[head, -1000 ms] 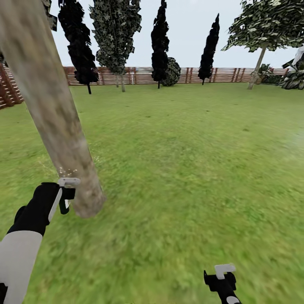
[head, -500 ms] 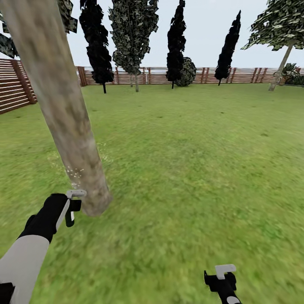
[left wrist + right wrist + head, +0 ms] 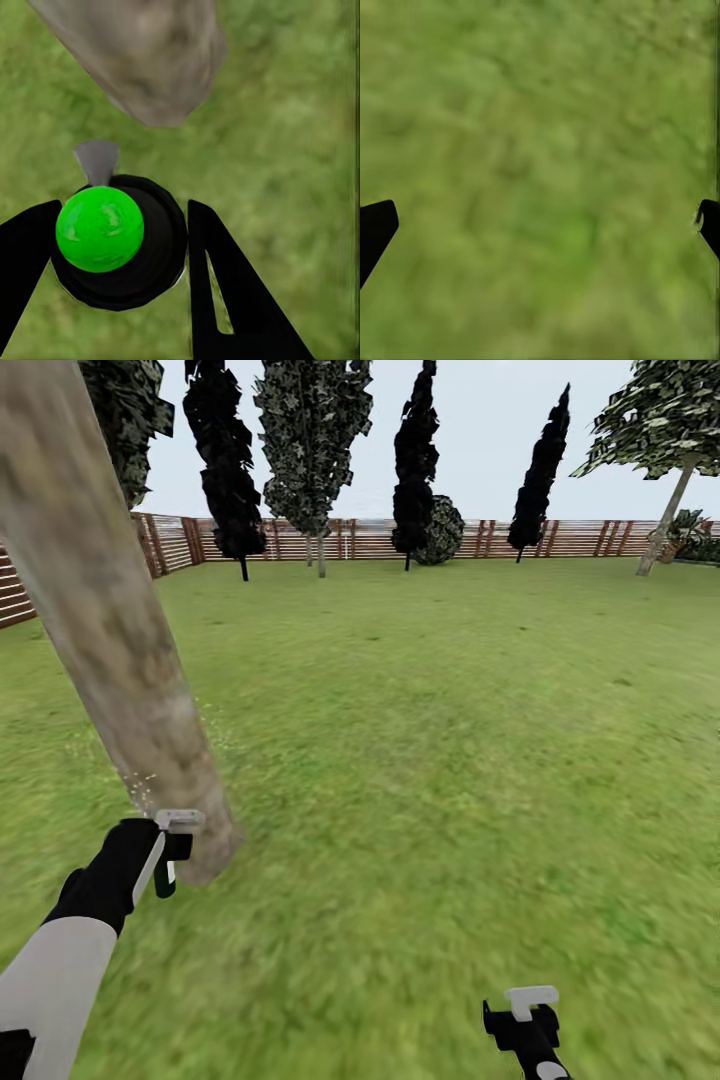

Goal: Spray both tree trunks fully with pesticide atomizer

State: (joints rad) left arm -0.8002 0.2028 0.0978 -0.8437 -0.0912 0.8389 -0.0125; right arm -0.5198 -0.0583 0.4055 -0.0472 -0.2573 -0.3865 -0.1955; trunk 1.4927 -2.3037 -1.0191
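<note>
View swung left | left hand point(image 3: 170, 850) grips atomizer point(image 3: 120, 244) beside trunk point(image 3: 110, 630)

Left gripper point(image 3: 168, 850) is low over the lawn point(image 3: 450, 760), holding the atomizer point(image 3: 172, 847) just beside the base of the trunk point(image 3: 110, 630). Pale specks show on the bark just above it. Right gripper point(image 3: 528, 1015) hangs well apart, over bare grass. Fence point(image 3: 350, 538) and conifers point(image 3: 415, 455) stand far beyond both.
</note>
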